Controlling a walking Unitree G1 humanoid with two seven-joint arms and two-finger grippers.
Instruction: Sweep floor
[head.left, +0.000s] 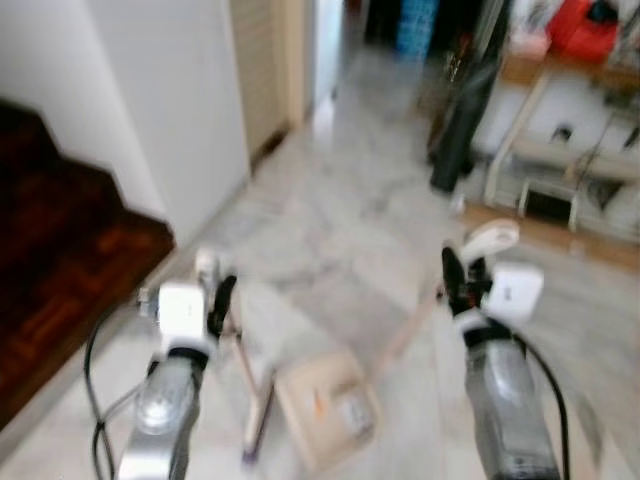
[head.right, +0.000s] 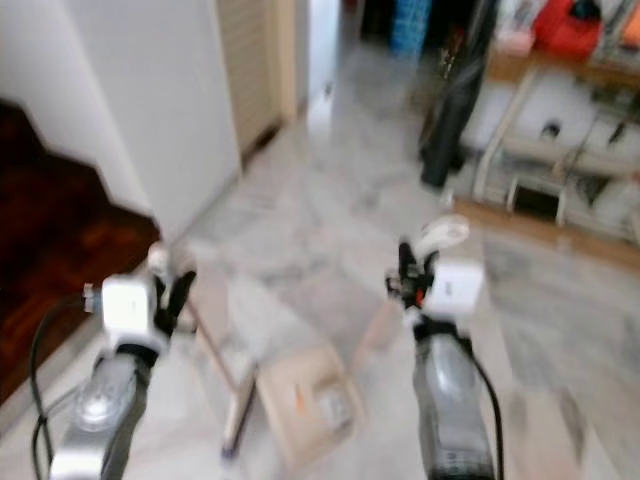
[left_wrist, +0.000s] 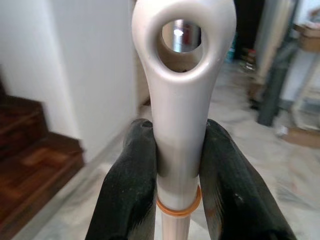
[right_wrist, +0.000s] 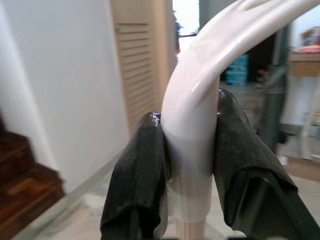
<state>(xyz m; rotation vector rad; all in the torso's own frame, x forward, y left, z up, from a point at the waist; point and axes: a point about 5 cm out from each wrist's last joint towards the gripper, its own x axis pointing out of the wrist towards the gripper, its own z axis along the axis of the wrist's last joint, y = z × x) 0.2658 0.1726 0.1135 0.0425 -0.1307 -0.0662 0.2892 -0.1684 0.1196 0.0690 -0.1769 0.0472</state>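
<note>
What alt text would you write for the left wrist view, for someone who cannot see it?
The left gripper, with its two black fingers, is shut on the cream plastic broom handle, whose rounded top has a hanging hole. Behind it, out of focus, are a white wall, dark wooden stair steps and a pale marble floor.

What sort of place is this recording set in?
Most likely a hallway inside a home: a pale marble floor, dark wooden stairs on the robot's left, a louvred door, and cluttered shelves ahead to the right.
</note>
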